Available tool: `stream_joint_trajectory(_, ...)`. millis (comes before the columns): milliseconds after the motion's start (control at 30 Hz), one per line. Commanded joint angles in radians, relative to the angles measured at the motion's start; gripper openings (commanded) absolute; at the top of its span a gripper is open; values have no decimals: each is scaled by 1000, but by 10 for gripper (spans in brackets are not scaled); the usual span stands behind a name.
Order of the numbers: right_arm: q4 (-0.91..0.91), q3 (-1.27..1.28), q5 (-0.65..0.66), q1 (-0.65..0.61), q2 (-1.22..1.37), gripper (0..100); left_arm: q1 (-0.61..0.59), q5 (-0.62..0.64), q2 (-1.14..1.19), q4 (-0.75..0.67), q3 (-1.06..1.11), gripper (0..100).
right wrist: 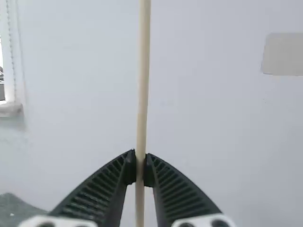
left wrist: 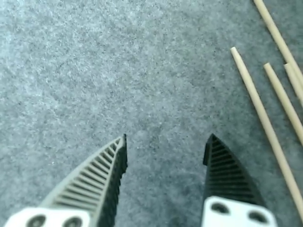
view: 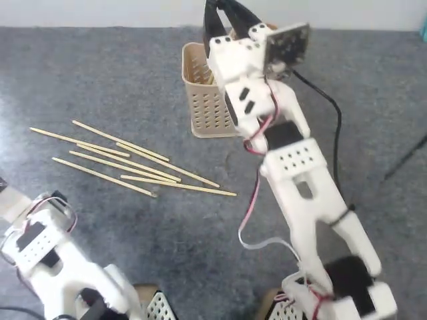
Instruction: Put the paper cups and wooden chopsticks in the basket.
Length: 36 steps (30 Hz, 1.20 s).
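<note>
At the near left corner of the grey counter (view: 133, 67) sits the left arm (view: 40, 247). Its wrist view shows the left claw (left wrist: 167, 142) held wide open with nothing between the tips, low over bare counter, and the ends of a few chopsticks (left wrist: 265, 113) lie just beside it without touching it. Further in, left of the counter's middle, several loose chopsticks (view: 127, 163) lie flat in a loose fan. They run roughly parallel from the left side toward the centre and some cross or touch one another. The longest reach ends near the middle of the counter, well apart from the basket (view: 203, 100). The basket is a pale slotted tub standing upright close to the far edge, about midway along it. The right arm (view: 300, 180) stretches from the near right corner toward the far edge, so that the right claw (view: 225, 17) hangs over the basket's rim. In its wrist view the right claw (right wrist: 140, 163) is closed tight on a single chopstick (right wrist: 143, 71). The stick is pinched right at the tips and runs straight out beyond them against a pale wall (right wrist: 213, 118). How the held stick sits relative to the basket opening cannot be made out from above.
</note>
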Motion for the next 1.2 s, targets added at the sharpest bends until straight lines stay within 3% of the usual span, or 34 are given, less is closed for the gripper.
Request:
stream_joint_trajectory(0,-25,-144,72,25,79,10,6,-2,-14,-23,-5,250)
stream_joint_trajectory(133,-18,-238,104,25,186,31,8,-2,-14,-23,-5,250)
stream_joint_trajectory(267,-16,-258,103,18,239,151,8,0,-14,-23,-5,251)
stream_joint_trajectory(433,64,-258,103,16,223,137,58,8,-14,-23,-10,251)
stream_joint_trajectory(567,306,-258,77,15,110,130,130,20,-12,-5,-35,250)
stream_joint_trajectory(700,638,-258,-12,15,-54,126,233,124,-11,71,-110,252)
stream_joint_trajectory(833,952,-259,31,-2,-236,126,341,213,-9,153,-189,253)
stream_joint_trajectory(1000,1188,-259,72,-12,-400,126,425,308,35,213,-254,253)
stream_joint_trajectory(1167,1399,-259,74,-12,-456,126,428,351,255,216,-384,252)
